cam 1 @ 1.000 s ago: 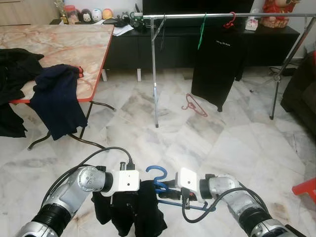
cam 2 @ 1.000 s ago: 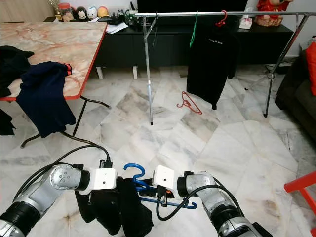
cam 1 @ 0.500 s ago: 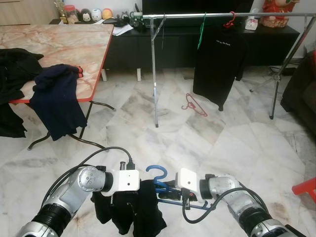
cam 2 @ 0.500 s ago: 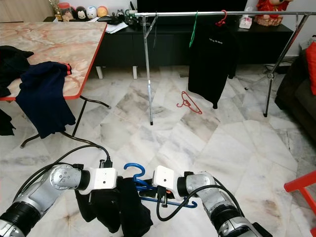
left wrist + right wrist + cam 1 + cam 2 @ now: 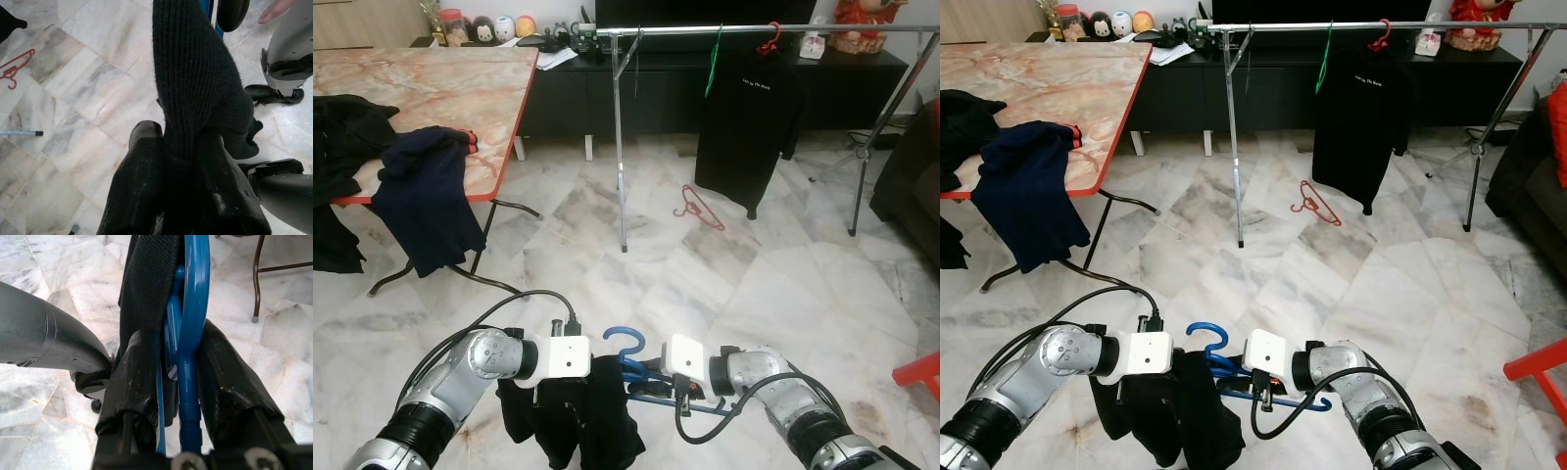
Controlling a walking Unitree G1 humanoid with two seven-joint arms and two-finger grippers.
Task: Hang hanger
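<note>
low in front of the body, held blue hanger (image 5: pixel 628 357) with black garment (image 5: pixel 573 416) draped on it: right gripper (image 5: pixel 178 367) clamped on the hanger's blue bars, left gripper (image 5: pixel 178 161) pinched on the knit fabric itself. well short of the clothes rail (image 5: pixel 754 31) across the marble floor (image 5: pixel 705 264), where a black shirt (image 5: pixel 744 127) already hung and a red hanger (image 5: pixel 698 208) lay beneath. risks, as judged: fabric-only hold on the left could let the garment slide off during carry or lift; hook could miss the rail or snag the hung shirt.
</note>
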